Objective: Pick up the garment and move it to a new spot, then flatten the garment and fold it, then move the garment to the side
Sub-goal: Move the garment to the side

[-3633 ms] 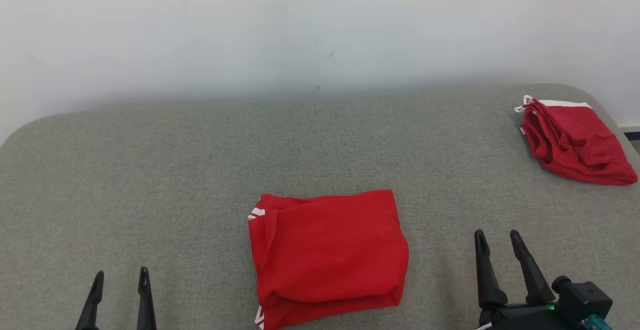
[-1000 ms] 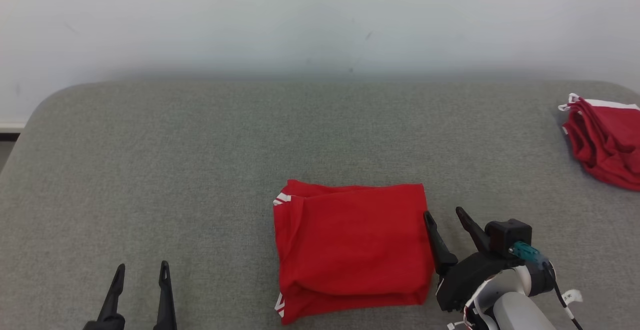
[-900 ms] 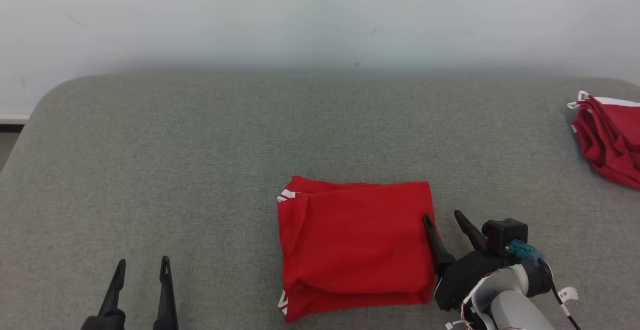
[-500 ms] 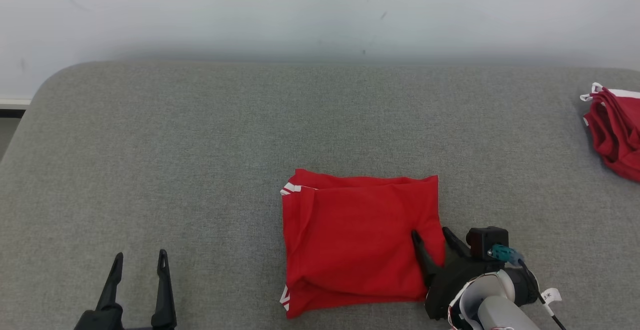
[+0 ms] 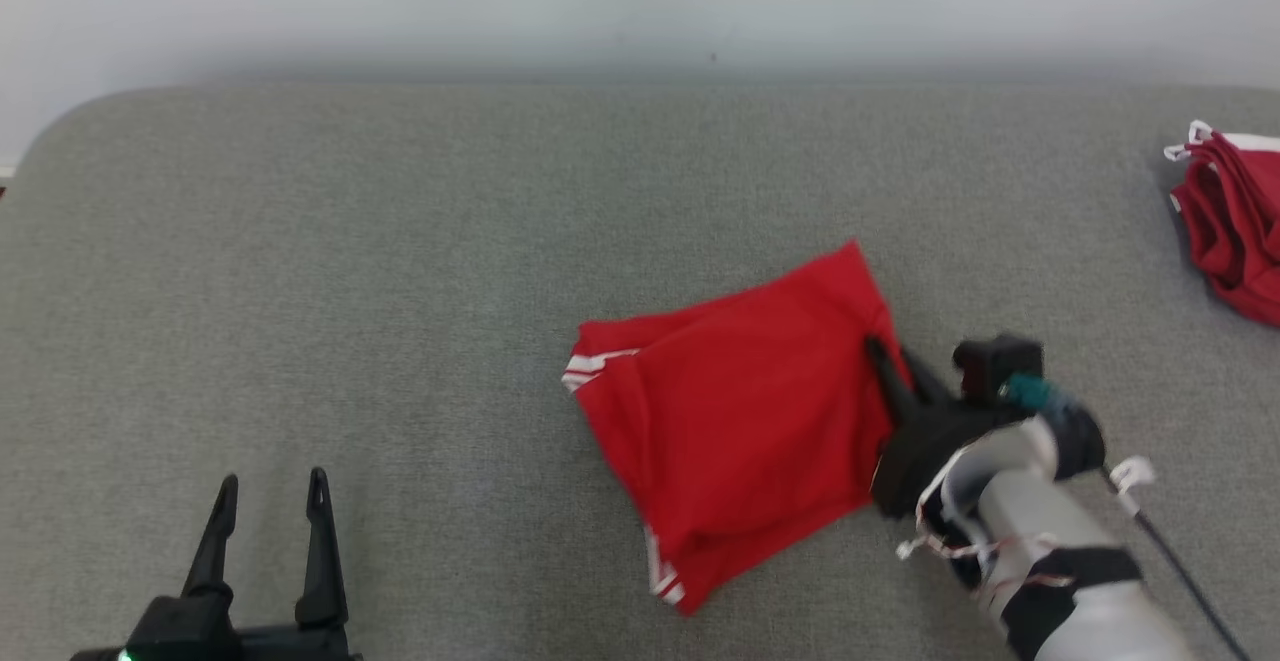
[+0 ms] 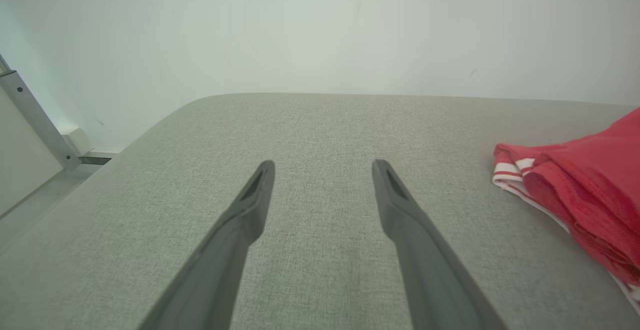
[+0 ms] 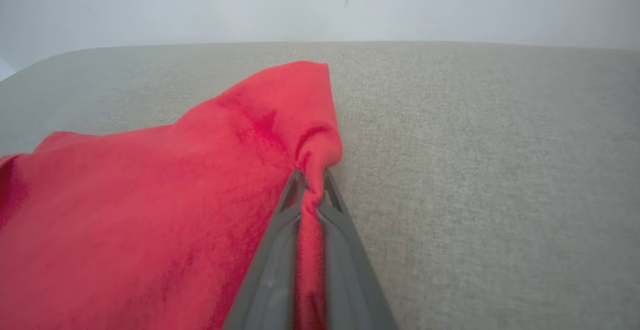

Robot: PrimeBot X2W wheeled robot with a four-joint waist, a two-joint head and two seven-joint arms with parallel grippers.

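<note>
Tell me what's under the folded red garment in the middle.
The grey surface runs under the garment and shows on every side. Anything beneath its folds is covered. The right gripper has its jaws shut on the right edge.

Right hand (image 7: 311, 179) closed, two dark grey fingers pinching a ridge of the red knit fabric garment (image 7: 165, 205) near its raised corner. Grey woven-cloth bench (image 7: 480, 170) beneath; pale wall (image 7: 200, 5) behind.

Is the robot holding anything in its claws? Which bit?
Its right claw pinches the folded red garment by its right-hand edge. Its left claw is open, holding nothing.
</note>
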